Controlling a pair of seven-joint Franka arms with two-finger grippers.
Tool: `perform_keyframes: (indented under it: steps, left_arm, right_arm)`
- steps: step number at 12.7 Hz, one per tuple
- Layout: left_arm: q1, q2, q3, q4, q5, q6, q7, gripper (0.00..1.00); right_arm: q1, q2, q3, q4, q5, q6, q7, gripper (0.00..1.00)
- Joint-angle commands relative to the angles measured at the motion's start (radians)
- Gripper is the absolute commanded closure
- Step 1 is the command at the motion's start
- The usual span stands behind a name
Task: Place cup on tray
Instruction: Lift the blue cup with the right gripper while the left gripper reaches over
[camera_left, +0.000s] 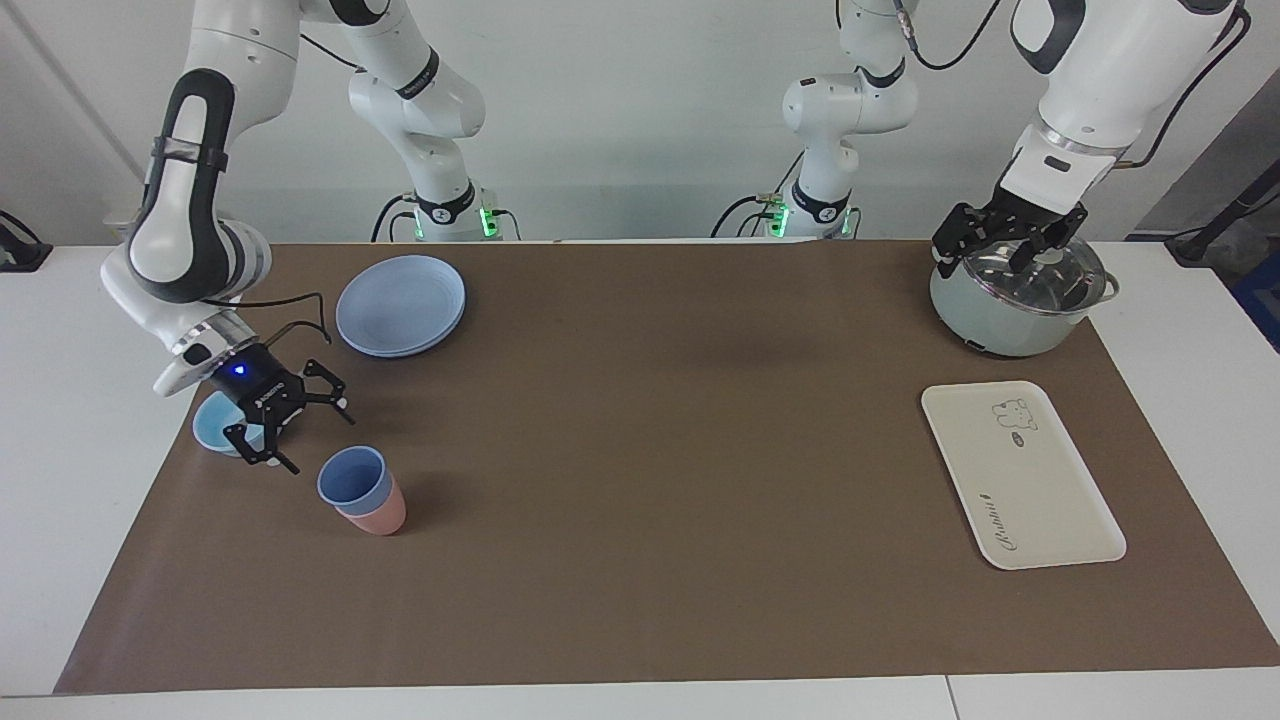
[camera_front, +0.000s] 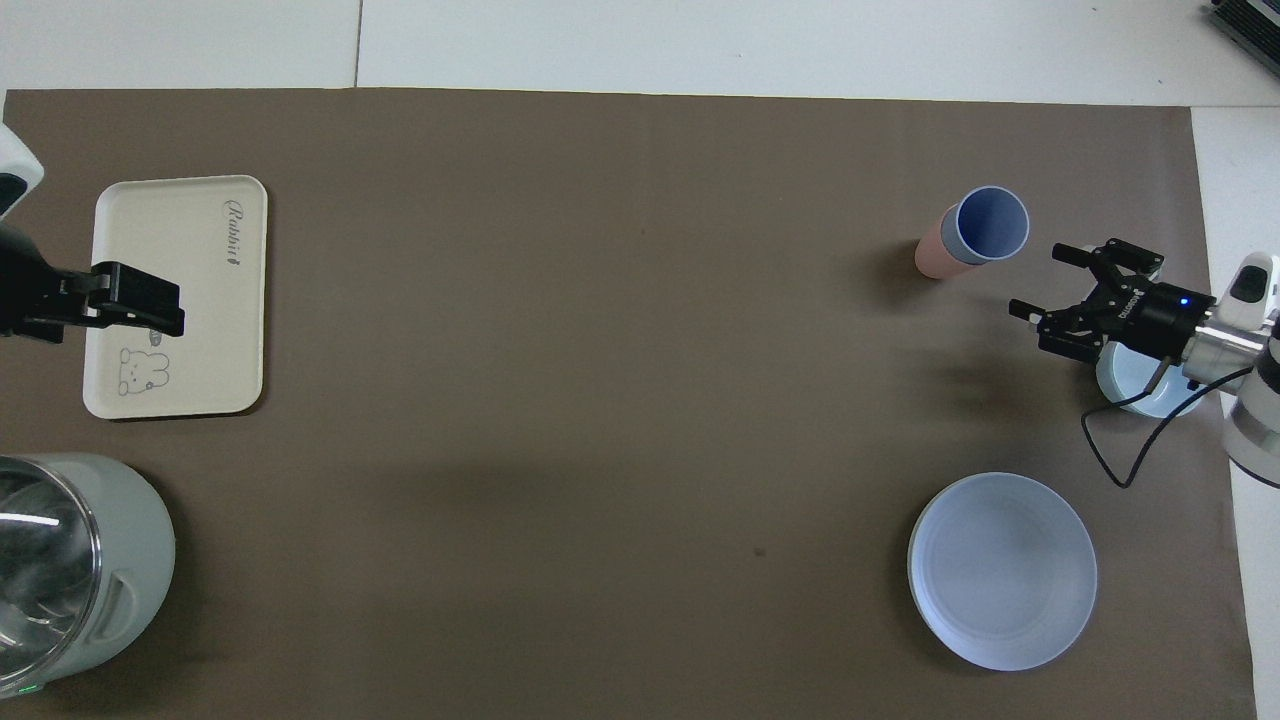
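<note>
The blue cup (camera_left: 353, 478) sits nested in a pink cup (camera_left: 377, 513) at the right arm's end of the bench, well apart from the tray (camera_left: 1020, 472); the right tool (camera_left: 287, 417) hangs spread just beside it, over a small bowl (camera_left: 214, 424); the left tool (camera_left: 1005, 238) waits spread over the tray.

This is a robotics lab. Two white arms (camera_left: 190, 200) are bolted to a white table (camera_left: 60, 450) against a bare wall, cables trailing from bases lit green. A brown mat (camera_left: 640, 450) covers the table, and on it sit staged kitchen props (a plate (camera_left: 400, 305), a pot (camera_left: 1015, 300), a tray (camera_left: 1020, 475)).
</note>
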Motion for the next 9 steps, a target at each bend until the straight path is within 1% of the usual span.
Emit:
perform_keyframes:
  steps: [1, 4, 6, 8, 9]
  left_arm:
    - [0.007, -0.017, -0.002, -0.015, 0.009, -0.010, 0.005, 0.00]
    - [0.007, -0.017, -0.002, -0.015, 0.009, -0.010, 0.005, 0.00]
    - [0.007, -0.017, -0.002, -0.015, 0.009, -0.010, 0.005, 0.00]
    - [0.007, -0.017, -0.002, -0.015, 0.009, -0.010, 0.005, 0.00]
    - [0.007, -0.017, -0.002, -0.015, 0.009, -0.009, 0.003, 0.00]
  right_arm:
    - [-0.003, 0.060, 0.009, 0.008, 0.122, -0.002, -0.149, 0.00]
    - [0.007, 0.077, 0.011, 0.008, 0.174, -0.002, -0.174, 0.00]
    - [0.015, 0.097, 0.018, 0.011, 0.245, 0.004, -0.213, 0.00]
    - [0.027, 0.105, 0.020, 0.016, 0.289, 0.006, -0.249, 0.00]
    - [0.036, 0.122, 0.021, 0.025, 0.315, 0.009, -0.261, 0.00]
